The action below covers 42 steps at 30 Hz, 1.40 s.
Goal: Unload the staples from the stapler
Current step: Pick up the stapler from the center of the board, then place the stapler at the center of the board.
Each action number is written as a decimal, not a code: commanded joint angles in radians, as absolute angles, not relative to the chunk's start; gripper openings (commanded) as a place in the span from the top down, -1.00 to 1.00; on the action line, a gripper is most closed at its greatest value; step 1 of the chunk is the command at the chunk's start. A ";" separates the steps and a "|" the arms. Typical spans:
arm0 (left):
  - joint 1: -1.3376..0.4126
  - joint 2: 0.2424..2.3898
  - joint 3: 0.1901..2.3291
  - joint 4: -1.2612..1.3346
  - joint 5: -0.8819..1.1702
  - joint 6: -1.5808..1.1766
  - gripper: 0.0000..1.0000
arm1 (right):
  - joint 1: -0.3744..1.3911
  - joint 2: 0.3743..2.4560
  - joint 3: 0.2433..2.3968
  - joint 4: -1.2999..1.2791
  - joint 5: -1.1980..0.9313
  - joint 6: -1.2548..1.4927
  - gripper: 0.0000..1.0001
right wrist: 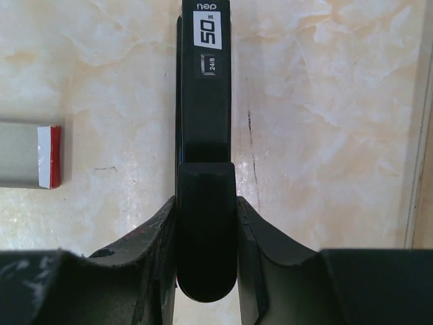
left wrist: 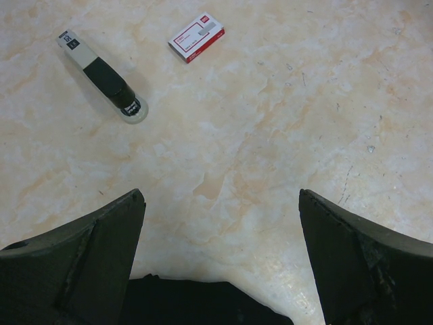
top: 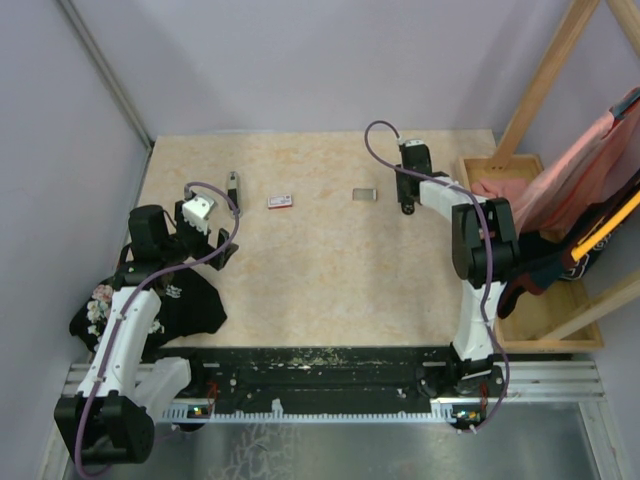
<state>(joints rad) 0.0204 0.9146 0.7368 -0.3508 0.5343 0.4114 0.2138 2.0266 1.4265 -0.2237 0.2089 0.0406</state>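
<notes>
Right claw (right wrist: 206, 203) pinching rear end of black stapler (right wrist: 205, 122), which lies flat on desk (right wrist: 325, 101), likely steadying it for opening | left claw (left wrist: 221, 196) spread wide, empty | red-and-white box, presumably staples, on desk | second stapler (left wrist: 101, 71) lies beyond left claw.

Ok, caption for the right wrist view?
Right gripper closed on the black stapler lying on the table; red-ended box at left.
</notes>
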 commanded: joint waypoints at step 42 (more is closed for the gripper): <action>0.030 0.861 0.723 -0.372 0.761 0.530 -1.00 | 0.626 1.459 0.940 0.041 -0.356 -0.479 1.00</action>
<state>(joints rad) 0.0261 0.8776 0.7238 -0.3527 0.6521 0.4629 0.6048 1.4746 0.9524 -0.0921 -0.2790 -0.4370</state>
